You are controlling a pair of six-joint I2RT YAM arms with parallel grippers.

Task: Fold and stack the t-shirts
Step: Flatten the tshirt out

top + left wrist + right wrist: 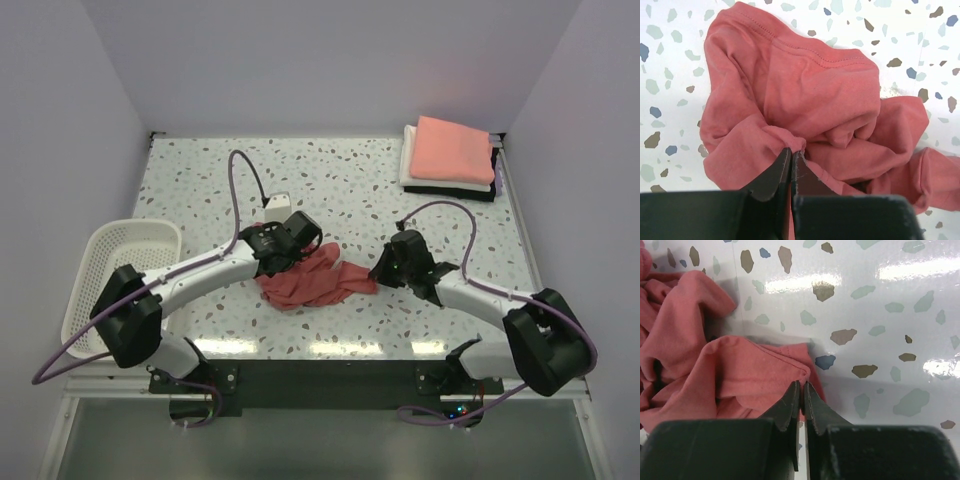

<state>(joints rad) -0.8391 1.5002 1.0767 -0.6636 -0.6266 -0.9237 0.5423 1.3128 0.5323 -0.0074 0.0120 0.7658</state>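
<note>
A dusty brick-red t-shirt [315,282] lies crumpled on the table's middle, between my two grippers. My left gripper [283,258] is at its left side and is shut on a fold of the cloth [792,150]; the shirt [805,95] fills the left wrist view. My right gripper [380,268] is at the shirt's right end and is shut on a hemmed edge [803,382]; the shirt [705,365] bunches to the left in the right wrist view. A stack of folded t-shirts sits at the back right: salmon-pink [452,148] on top, white [410,168] under it, black [450,192] at the bottom.
A white plastic mesh basket [115,275] stands at the table's left edge, beside the left arm. A small white block [277,202] is part of the left gripper. Purple cables loop over both arms. Walls enclose the table at the back and sides.
</note>
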